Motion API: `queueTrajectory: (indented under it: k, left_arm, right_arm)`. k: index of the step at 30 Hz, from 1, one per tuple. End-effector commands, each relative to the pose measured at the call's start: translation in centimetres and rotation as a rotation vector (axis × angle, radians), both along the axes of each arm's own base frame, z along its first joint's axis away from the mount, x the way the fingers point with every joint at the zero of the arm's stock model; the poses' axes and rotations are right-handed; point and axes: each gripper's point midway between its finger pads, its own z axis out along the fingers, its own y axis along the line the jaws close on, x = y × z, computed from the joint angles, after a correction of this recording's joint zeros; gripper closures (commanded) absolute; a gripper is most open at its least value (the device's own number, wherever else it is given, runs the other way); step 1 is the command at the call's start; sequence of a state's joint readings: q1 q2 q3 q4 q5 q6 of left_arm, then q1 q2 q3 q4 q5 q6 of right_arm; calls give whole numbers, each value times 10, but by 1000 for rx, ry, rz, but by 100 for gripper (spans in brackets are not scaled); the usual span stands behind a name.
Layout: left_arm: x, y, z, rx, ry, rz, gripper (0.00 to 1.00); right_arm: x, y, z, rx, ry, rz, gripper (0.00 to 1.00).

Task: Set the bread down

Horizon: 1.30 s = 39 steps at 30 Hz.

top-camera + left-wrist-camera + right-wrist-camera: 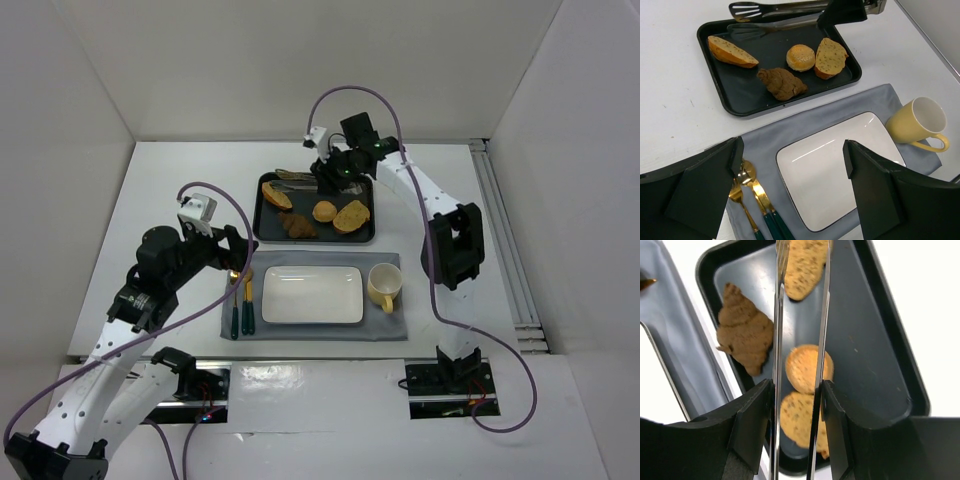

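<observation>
The bread (pixel 277 195), a small elongated golden-brown slice, lies at the left end of the black tray (pixel 258 218). It also shows in the left wrist view (pixel 732 51) and at the top of the right wrist view (pixel 805 265). My right gripper (pixel 325 178) (pixel 796 390) is part open around metal tongs (pixel 298 178) (pixel 780 10) (pixel 777 340), held over the tray's far side with the tips pointing toward the bread. The tong tips hold nothing. My left gripper (pixel 243 262) (pixel 790 160) is open and empty above the placemat's left side.
The tray also holds a round bun (pixel 324 211), a wider golden slice (pixel 351 216) and a dark brown pastry (pixel 298 225). A white plate (pixel 312 294), a yellow cup (pixel 384 287) and gold cutlery (pixel 240 300) sit on a grey placemat (pixel 385 325).
</observation>
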State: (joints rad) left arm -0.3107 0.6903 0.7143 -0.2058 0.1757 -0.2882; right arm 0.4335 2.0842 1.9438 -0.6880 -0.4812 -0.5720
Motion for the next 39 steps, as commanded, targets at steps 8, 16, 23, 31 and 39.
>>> queueTrajectory:
  k: [8,16,23,31,39]
  left_arm:
    - [3,4,27,-9,-93,18,0]
    - [2,4,29,-12,-102,18,0]
    - [1,3,29,-14,-101,9,0]
    - [-1,2,34,-21,-118,0,0]
    - [-1,2,34,-21,-118,0,0]
  right_arm:
    - [-9,40,-13,-15,22,64,48]
    - [-9,52,-41,-67,0,35,48]
    - [-13,57,-34,-64,-42,26,48]
    - [-19,48,-13,-65,-105,-14,48]
    - [-23,43,0,-58,-140,-48,48]
